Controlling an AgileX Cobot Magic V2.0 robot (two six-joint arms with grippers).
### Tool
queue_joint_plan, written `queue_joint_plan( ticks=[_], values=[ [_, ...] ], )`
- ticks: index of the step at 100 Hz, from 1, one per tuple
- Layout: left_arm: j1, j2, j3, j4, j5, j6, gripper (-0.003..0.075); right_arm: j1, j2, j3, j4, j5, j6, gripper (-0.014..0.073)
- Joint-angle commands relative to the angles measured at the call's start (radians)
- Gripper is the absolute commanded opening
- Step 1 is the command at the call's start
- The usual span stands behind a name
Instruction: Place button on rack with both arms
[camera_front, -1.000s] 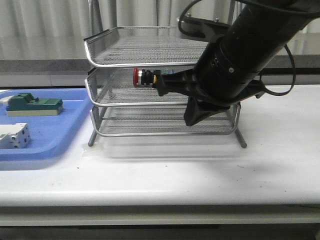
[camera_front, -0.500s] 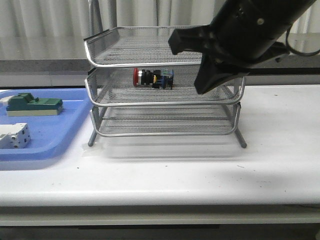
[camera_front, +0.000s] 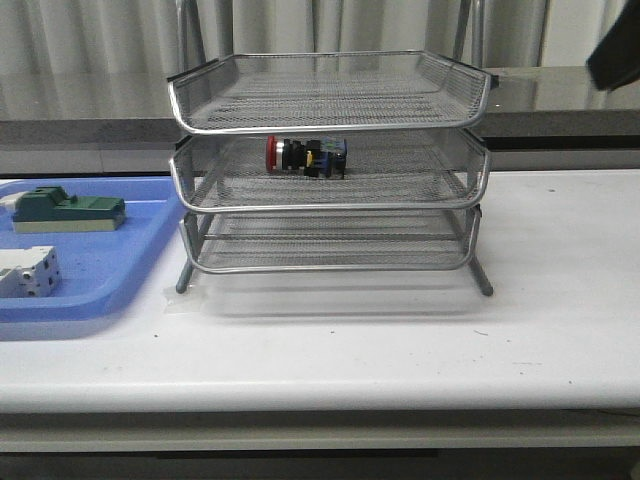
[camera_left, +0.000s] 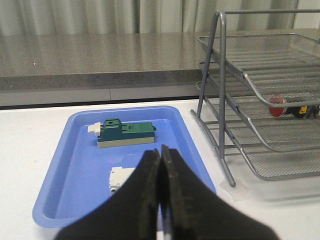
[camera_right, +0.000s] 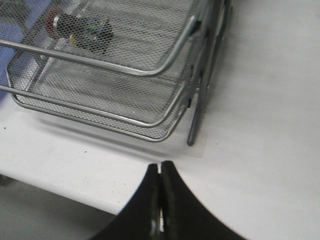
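Note:
The button (camera_front: 306, 156), with its red head to the left, lies on its side on the middle tray of the silver wire rack (camera_front: 330, 200). It also shows in the left wrist view (camera_left: 287, 106) and the right wrist view (camera_right: 80, 27). My left gripper (camera_left: 160, 152) is shut and empty above the blue tray (camera_left: 80, 175). My right gripper (camera_right: 159, 167) is shut and empty, high above the table in front of the rack's right corner (camera_right: 192, 75). In the front view only a black corner of the right arm (camera_front: 618, 55) shows at the upper right.
The blue tray (camera_front: 90, 270) at the left holds a green block (camera_front: 68, 211) and a white-grey terminal block (camera_front: 28, 272). The rack's feet (camera_front: 483, 280) stand on the white table. A grey ledge and curtain run behind.
My right arm moved away from the button on the middle tray, rose and withdrew to the upper right, almost out of the front view. The button stays where it was laid.

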Motion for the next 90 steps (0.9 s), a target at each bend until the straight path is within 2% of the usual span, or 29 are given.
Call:
queue_joint_plan(
  ticks=[1, 31, 55, 90],
  values=[
    [0.003, 0.008, -0.027, -0.013, -0.069, -0.007, -0.0020, -0.034, -0.125, 0.027, -0.023, -0.045, -0.009, -0.0106],
    [0.003, 0.008, -0.027, -0.013, -0.069, -0.007, -0.0020, -0.141, -0.475, 0.205, -0.040, -0.030, -0.009, -0.0106],
    [0.003, 0.008, -0.027, -0.013, -0.069, -0.007, -0.0020, -0.161, -0.710, 0.274, -0.046, 0.051, -0.009, -0.0106],
    [0.003, 0.008, -0.027, -0.013, -0.069, -0.007, -0.0020, -0.161, -0.764, 0.281, -0.053, 0.174, -0.009, -0.0108]
  ],
)
